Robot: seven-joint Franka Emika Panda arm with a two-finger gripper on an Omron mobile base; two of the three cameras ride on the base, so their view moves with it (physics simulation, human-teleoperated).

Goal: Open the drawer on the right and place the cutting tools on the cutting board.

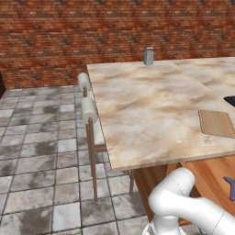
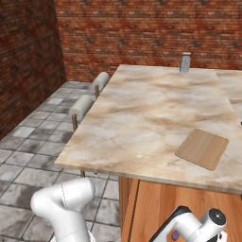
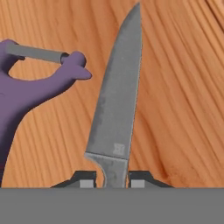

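Inside the open drawer (image 3: pixel 183 87), the gripper (image 3: pixel 113 180) apparently pinches the knife (image 3: pixel 116 100), purple peeler (image 3: pixel 30 92) at nine o'clock; lift straight, keeping the blade level.

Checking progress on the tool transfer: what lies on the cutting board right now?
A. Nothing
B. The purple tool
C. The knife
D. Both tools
A: the cutting board lies bare on the counter, while the knife and the purple tool are down on the drawer's wooden floor by the hand.
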